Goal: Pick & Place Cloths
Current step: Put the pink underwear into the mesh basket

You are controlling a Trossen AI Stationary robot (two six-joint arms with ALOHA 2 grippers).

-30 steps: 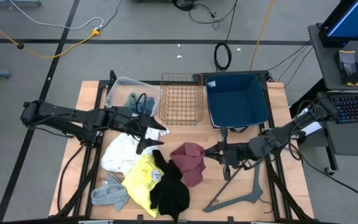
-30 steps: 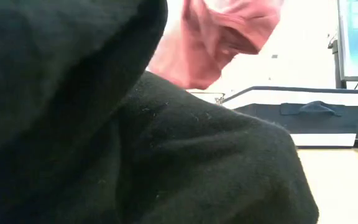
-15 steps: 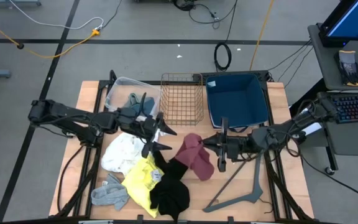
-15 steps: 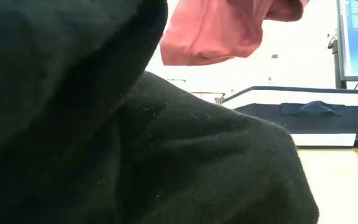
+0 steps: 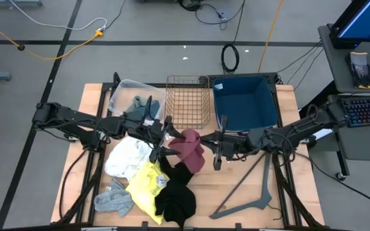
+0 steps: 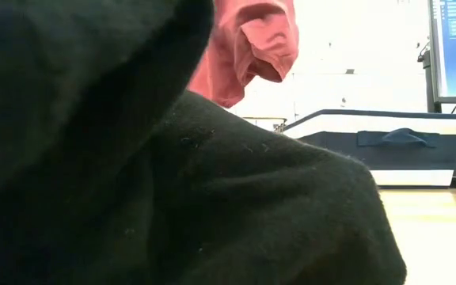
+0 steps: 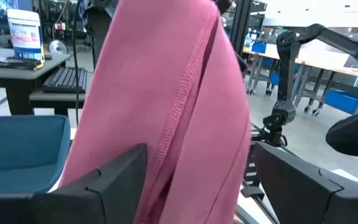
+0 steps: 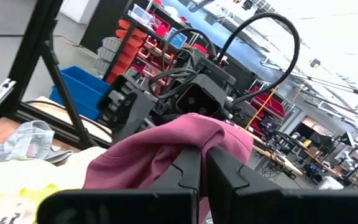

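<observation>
Maroon cloth (image 5: 189, 149) hangs mid-table, pinched in the shut right gripper (image 5: 212, 149) at its 3 o'clock; left gripper (image 5: 166, 140), fingers wide, straddles its 9 o'clock side.

Two dark, slender jointed arms — each ending in a blocky black two-fingered tool, with looping black cables.
</observation>
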